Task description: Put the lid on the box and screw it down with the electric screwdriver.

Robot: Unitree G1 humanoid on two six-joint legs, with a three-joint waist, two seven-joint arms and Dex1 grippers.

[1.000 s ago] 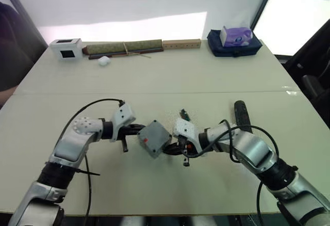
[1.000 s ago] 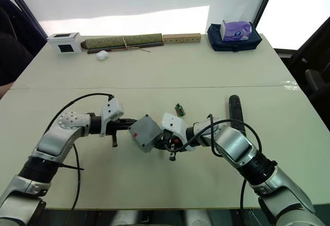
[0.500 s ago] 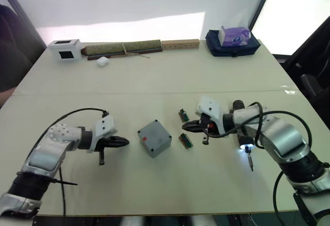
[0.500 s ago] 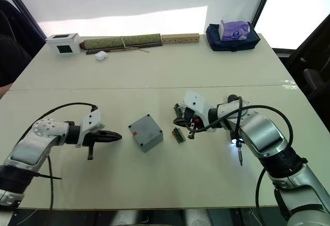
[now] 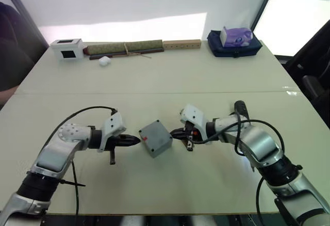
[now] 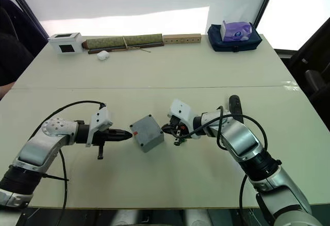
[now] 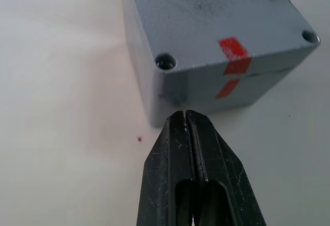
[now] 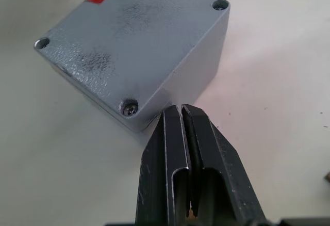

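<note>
left eye view: the left gripper lies low over the table, its fingers pressed together on nothing, tips just beside the near-left corner of the box. the box stands toward the table's front edge, about midway between its left and right sides. the lid already sits on it, red marks on lid and wall lining up across the seam. in the left wrist view two corner holes look empty; in the right wrist view one corner holds a screw, and two others look empty too. the right gripper comes at the box from the opposite side, fingers also closed and empty, tips close to its corner. the electric screwdriver lies on the table further right, behind the right arm, in neither gripper. so the lidding looks done, screwing barely begun: most corners are probably left, and the tool must first be picked up.
</note>
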